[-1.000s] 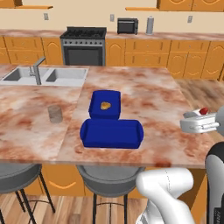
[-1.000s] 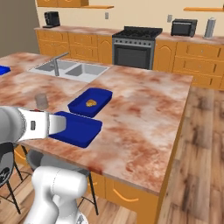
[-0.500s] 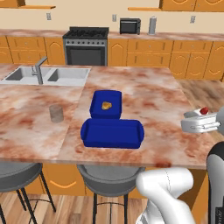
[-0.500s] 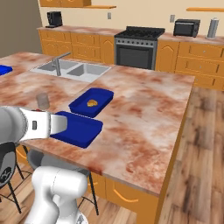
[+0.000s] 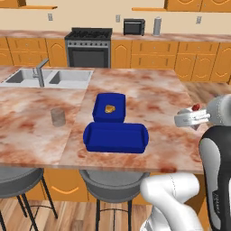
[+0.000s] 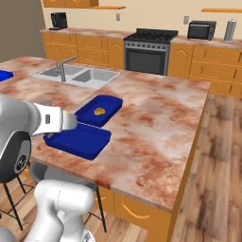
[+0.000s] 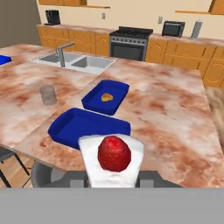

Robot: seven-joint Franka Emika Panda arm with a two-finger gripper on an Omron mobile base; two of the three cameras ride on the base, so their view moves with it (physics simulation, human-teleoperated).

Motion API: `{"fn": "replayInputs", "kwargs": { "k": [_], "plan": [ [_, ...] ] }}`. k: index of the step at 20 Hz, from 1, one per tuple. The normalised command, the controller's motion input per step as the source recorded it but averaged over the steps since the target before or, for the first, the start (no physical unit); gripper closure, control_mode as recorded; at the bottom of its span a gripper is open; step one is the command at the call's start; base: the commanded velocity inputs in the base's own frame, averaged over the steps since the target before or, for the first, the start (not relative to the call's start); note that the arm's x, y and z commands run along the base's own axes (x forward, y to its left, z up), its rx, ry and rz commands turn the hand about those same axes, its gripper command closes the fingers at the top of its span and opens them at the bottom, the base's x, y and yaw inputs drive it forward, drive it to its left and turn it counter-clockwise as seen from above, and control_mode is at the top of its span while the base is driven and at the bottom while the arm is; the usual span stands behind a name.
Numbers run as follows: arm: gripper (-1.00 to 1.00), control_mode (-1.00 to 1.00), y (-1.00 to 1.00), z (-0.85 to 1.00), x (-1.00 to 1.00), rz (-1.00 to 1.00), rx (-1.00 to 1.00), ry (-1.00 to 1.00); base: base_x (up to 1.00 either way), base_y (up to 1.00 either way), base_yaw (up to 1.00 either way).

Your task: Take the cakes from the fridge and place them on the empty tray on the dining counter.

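Note:
My gripper (image 5: 191,118) is shut on the white cake with the red cherry top (image 5: 195,108), held above the right part of the dining counter (image 5: 158,97). In the hand view the cake (image 7: 113,157) sits between the fingertips of the gripper (image 7: 113,177), just short of the empty blue tray (image 7: 87,126). That tray (image 5: 116,137) lies near the counter's front edge, to the left of the gripper. From the right base view the empty tray (image 6: 78,140) lies partly behind my forearm. The fridge and the chocolate cake are out of view.
A second blue tray with a golden pastry (image 5: 109,107) lies right behind the empty one. A grey glass (image 5: 57,117) stands to the left, the steel sink (image 5: 49,77) behind it. Bar stools (image 5: 108,185) stand under the front edge. The stove (image 5: 89,45) is at the back wall.
The gripper with the cake has moved a little to the left, closer to the trays. The whole picture has shifted slightly.

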Motion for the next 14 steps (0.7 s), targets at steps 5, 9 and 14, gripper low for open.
{"fn": "replayInputs", "kwargs": {
  "k": [5, 9, 14],
  "plan": [
    [1.0, -1.0, 0.28, -0.18, 0.37, 0.08, 0.0, 0.17, 0.0, 0.0, 0.0],
    [1.0, -1.0, 0.29, -0.43, 0.01, 0.01, 0.0, 0.01, 0.0, 0.0, 0.0],
    [1.0, -1.0, 0.16, -0.24, 0.08, 0.0, 0.0, -0.03, 0.0, 0.0, 0.0]
  ]
}}
